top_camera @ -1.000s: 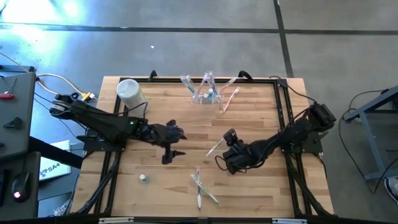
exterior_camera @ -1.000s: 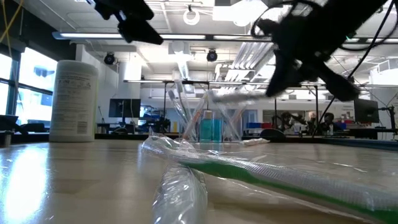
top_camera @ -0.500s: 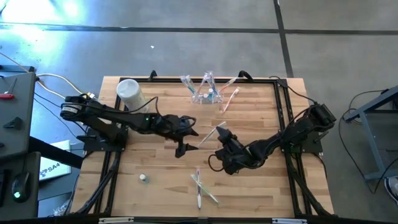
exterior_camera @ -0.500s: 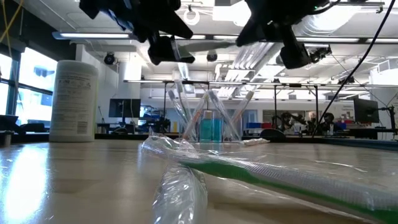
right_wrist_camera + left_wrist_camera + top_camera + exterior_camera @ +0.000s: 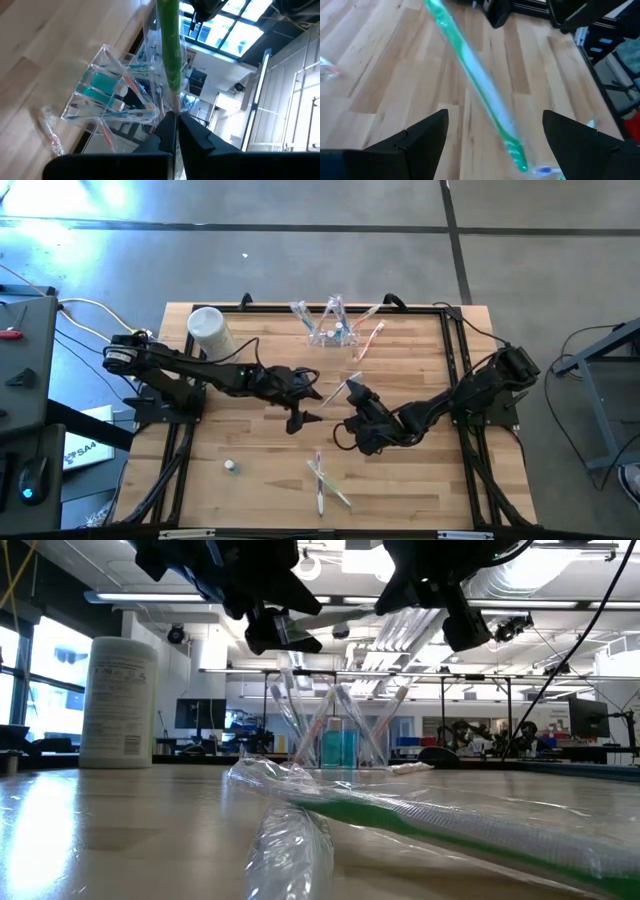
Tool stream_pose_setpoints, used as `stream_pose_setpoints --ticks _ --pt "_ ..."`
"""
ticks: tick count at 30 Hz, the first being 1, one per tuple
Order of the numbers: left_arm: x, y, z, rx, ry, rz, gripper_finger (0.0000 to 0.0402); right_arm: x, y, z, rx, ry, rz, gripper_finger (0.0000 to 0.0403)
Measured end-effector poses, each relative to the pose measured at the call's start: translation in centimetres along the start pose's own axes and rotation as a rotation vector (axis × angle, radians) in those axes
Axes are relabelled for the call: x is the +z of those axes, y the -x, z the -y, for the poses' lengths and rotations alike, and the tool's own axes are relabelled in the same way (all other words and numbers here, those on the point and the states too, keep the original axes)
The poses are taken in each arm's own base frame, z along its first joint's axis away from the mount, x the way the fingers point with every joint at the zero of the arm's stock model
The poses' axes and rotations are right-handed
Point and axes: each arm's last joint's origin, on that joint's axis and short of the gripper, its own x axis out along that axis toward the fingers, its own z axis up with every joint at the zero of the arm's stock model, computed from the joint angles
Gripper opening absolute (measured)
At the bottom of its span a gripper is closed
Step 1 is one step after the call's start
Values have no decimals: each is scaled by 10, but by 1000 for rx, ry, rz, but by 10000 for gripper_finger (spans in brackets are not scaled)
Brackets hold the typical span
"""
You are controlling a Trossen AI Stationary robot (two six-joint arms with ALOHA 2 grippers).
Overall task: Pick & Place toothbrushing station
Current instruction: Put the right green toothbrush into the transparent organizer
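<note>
So far the toothbrushing station (image 5: 332, 332) sits at the table's far edge with several brushes already leaning in it, while a few wrapped ones lie loose near the front, so I'd judge the job partway done. Above mid-table the right gripper (image 5: 350, 392) is pinched tight on a green wrapped toothbrush (image 5: 169, 47), angling it up toward the left arm. Just beside that brush the left gripper (image 5: 306, 406) hovers, its fingers spread wide and holding nothing.
</note>
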Motion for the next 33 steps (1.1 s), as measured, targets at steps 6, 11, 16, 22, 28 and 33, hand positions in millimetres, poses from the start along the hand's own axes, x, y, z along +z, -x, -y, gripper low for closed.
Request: stream_pose_setpoints --ticks 6,11,16,22,28,33 --pt "0 0 -3 88 9 20 314 2 0 2 4 7 25 3" --pt "-1 0 -3 90 11 8 268 2 0 4 2 14 37 3" --pt "-2 0 -3 95 12 -9 196 3 0 4 6 22 57 2" --pt "-2 0 -3 95 9 -9 94 6 0 8 -1 -39 91 2" --pt "-2 0 -2 65 9 -16 8 7 1 9 2 -47 106 2" --pt "-2 0 -2 62 9 -16 28 7 1 9 2 -45 107 2"
